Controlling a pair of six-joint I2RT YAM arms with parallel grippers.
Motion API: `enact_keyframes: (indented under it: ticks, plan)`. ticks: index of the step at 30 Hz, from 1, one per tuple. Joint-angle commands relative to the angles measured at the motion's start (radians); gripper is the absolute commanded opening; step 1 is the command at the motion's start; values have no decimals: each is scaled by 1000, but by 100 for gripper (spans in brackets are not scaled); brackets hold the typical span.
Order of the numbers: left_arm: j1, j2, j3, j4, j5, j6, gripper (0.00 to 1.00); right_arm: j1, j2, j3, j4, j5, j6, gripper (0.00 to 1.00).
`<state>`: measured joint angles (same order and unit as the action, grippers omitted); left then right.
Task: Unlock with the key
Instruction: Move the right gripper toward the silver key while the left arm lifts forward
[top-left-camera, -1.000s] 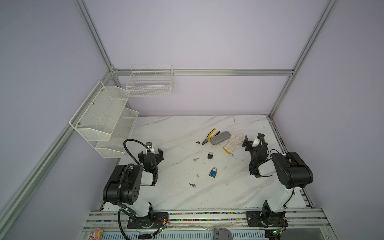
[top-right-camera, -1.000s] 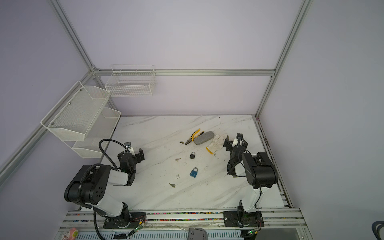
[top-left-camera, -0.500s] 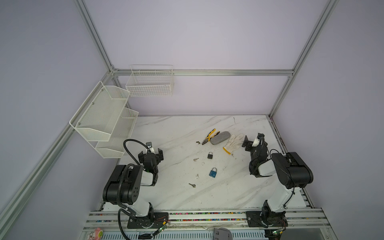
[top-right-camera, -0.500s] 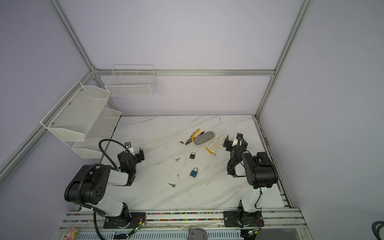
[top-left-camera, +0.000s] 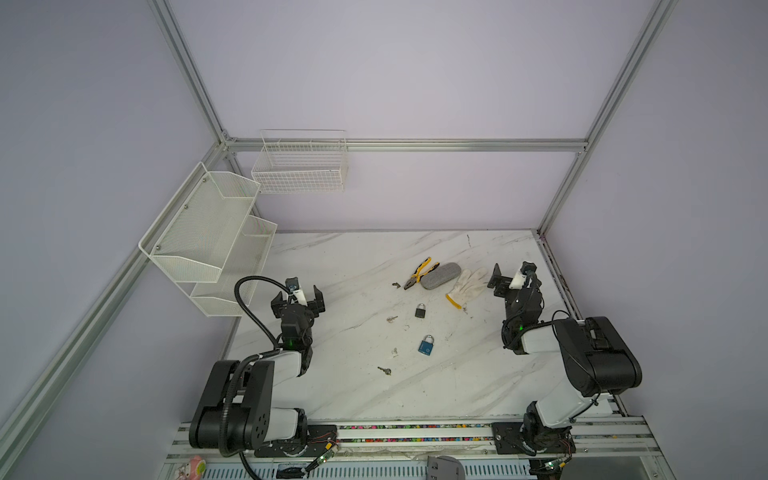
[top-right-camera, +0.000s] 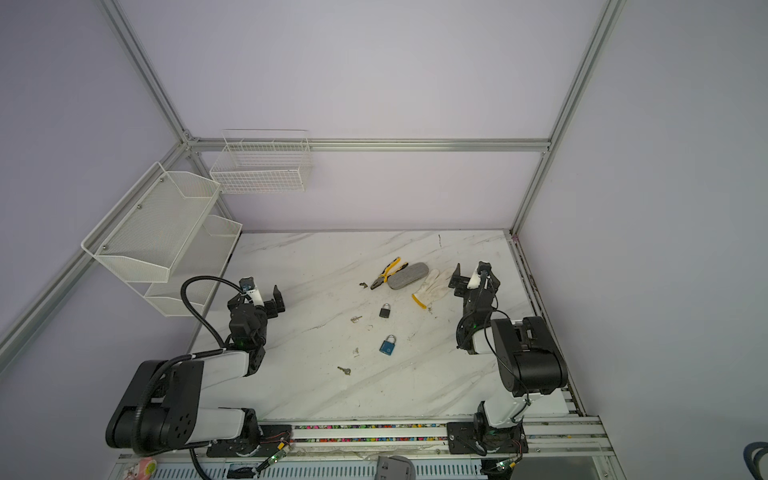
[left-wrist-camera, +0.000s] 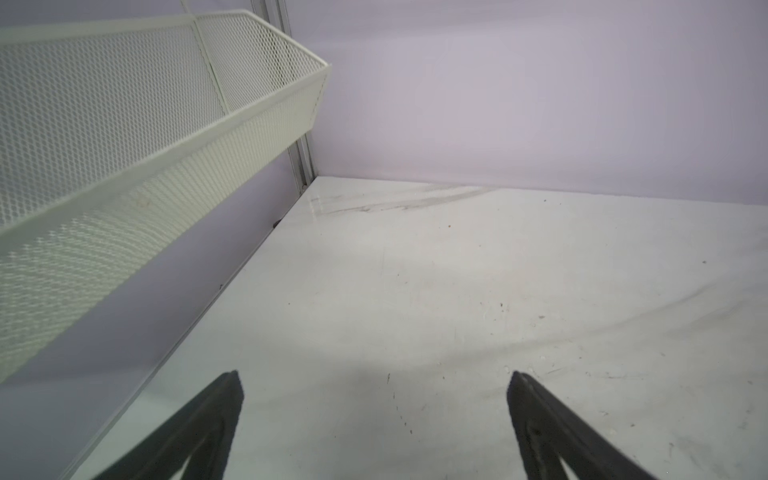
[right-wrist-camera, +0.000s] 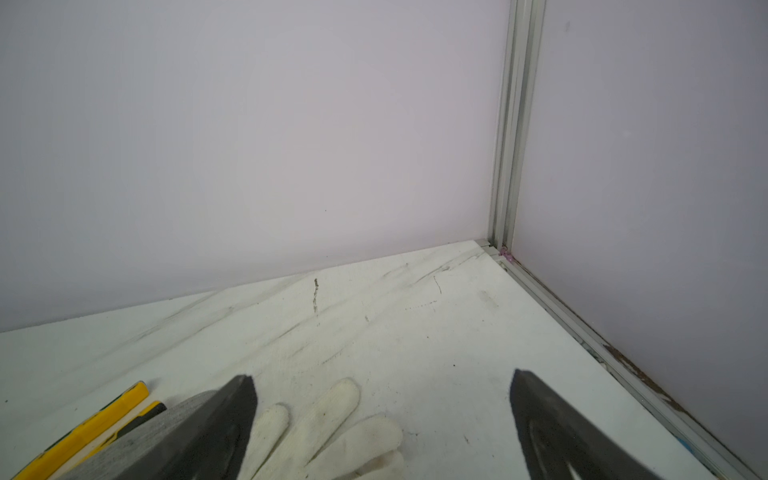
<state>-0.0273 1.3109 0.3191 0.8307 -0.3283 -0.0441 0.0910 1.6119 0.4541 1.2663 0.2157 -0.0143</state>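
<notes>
1. Arms both sit folded low at the sides of the worktop (top-left-camera: 353, 257), elbows back, wrists aimed at the rear wall.
2. My left tool (top-left-camera: 297, 296) hovers near the mesh shelf (top-left-camera: 199, 232). It is released, jaws wide, gripping nothing.
3. My right tool (top-left-camera: 513, 274) is just beside the white glove (top-left-camera: 468, 284). It is also released and empty.
4. Blue padlock (top-left-camera: 426, 345) and black padlock (top-left-camera: 420, 311) lie mid-worktop between the arms, well apart from both tools.
5. Dark key (top-left-camera: 384, 370) lies nearer the front, left of the blue padlock. Silver key (top-left-camera: 391, 319) lies left of the black padlock.
6. Compared with a second ago both tools are higher: same jaw width, objects unmoved.
</notes>
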Motion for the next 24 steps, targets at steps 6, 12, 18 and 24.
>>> enact_keyframes:
  ticks: [6, 12, 18, 24]
  plan:
    - [2, -246, 125, -466, 18, -307, 100, 4, -212, 172, -545, 63, 287, 97]
    - [5, -294, 140, -587, 19, -576, 100, -4, -233, 198, -720, -11, 549, 97]
    - [4, -310, 187, -720, 189, -644, 100, -3, -234, 288, -901, -193, 532, 97]
    - [0, -377, 163, -747, 330, -674, 100, 40, -284, 324, -984, -308, 489, 97]
